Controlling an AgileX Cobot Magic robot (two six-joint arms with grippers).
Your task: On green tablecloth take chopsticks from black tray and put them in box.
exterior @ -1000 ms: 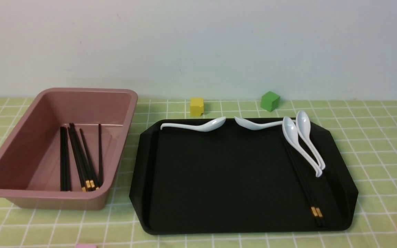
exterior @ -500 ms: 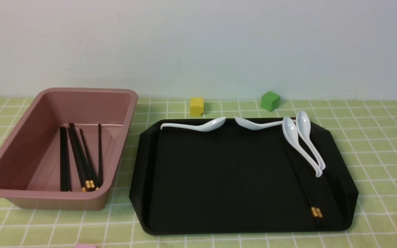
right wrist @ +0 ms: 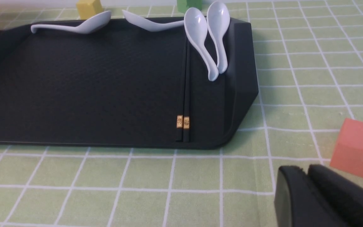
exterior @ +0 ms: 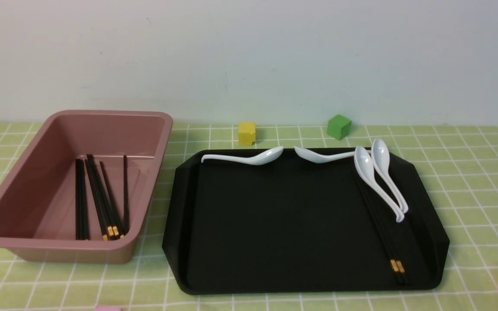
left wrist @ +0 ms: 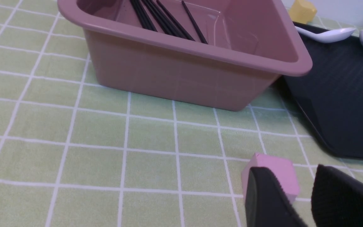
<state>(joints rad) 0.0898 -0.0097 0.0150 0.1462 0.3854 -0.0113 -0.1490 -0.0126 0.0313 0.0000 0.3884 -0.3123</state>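
Observation:
Two black chopsticks (exterior: 381,224) with gold bands lie side by side on the right part of the black tray (exterior: 275,216), their thin ends under two white spoons (exterior: 378,177). They also show in the right wrist view (right wrist: 184,88). The pink box (exterior: 71,252) stands left of the tray on the green tablecloth (exterior: 469,172) and holds several chopsticks (exterior: 102,198). Neither gripper shows in the front view. My left gripper (left wrist: 290,171) is open and empty, low over the cloth near the box (left wrist: 181,75). My right gripper (right wrist: 304,170) is shut and empty, near the tray's corner (right wrist: 232,132).
Two more white spoons (exterior: 244,157) lie along the tray's far rim. A yellow cube (exterior: 247,133) and a green cube (exterior: 339,126) sit behind the tray. An orange cube (right wrist: 356,148) lies close to my right gripper. A pink cube (left wrist: 279,167) lies just past my left fingertips.

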